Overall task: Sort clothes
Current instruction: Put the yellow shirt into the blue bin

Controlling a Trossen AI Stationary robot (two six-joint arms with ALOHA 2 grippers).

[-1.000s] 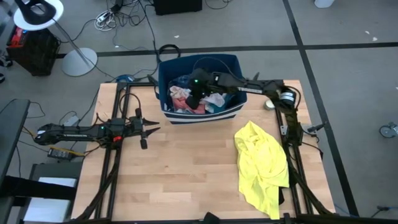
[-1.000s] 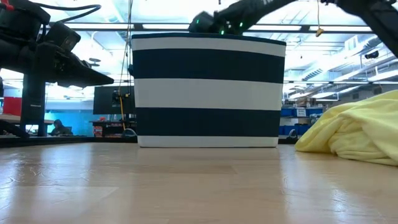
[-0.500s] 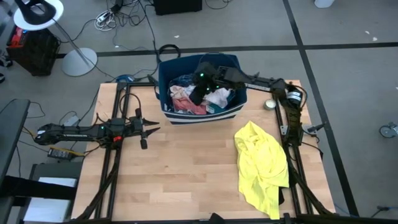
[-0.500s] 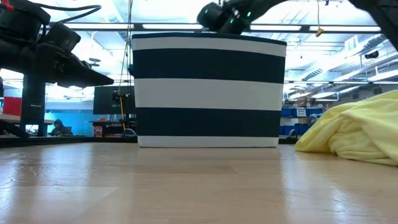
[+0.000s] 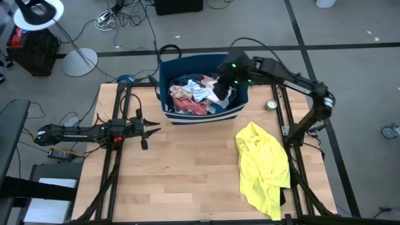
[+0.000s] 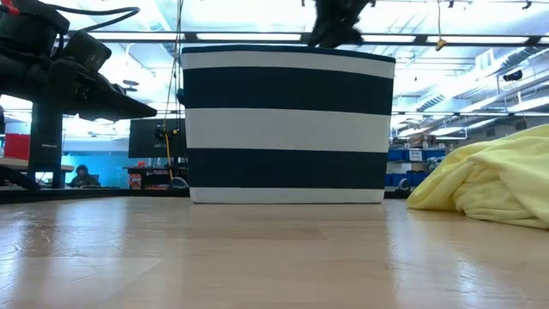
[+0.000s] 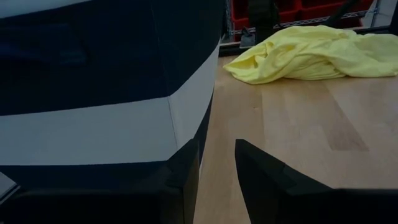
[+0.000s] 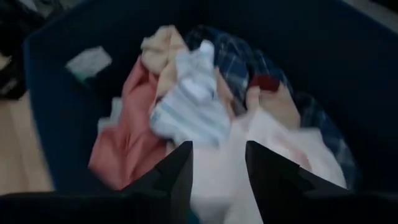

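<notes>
A crumpled yellow shirt (image 5: 262,167) lies on the table (image 5: 181,175) near its right edge. Farther back, pink, striped, plaid and white clothes (image 5: 197,97) fill the bin (image 5: 203,115). The right gripper (image 5: 222,92) hovers above them, fingers apart, empty. The left gripper (image 5: 145,132) waits at the left, fingers apart.

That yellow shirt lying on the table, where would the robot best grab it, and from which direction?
Probably from straight above, pinching one of the raised folds of the yellow shirt near its bunched upper end. It lies crumpled and loose on the table, and the low view shows ridges standing up off the wood, which give two fingers something to close on. The flat edges would be harder to catch.
</notes>
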